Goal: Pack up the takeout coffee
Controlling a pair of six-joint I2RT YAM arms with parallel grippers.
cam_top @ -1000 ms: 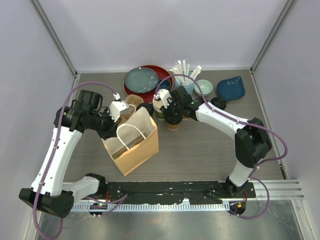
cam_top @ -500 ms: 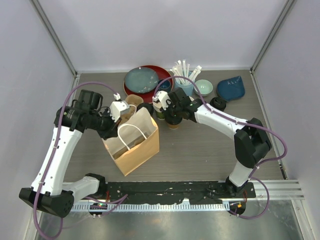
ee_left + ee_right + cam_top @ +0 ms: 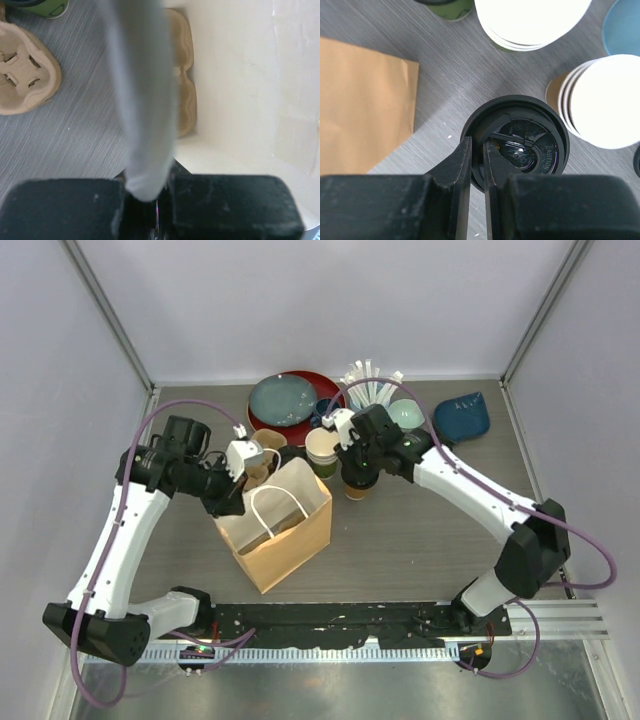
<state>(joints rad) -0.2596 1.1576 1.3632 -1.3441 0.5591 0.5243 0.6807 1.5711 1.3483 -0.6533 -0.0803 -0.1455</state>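
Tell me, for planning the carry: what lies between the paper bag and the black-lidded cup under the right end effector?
Only bare tabletop; the right wrist view shows it between the paper bag and black-lidded cup.

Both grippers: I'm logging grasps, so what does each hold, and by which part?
Left gripper pinches the white handle of the paper bag. Right gripper pinches the black lid of the brown cup by its rim.
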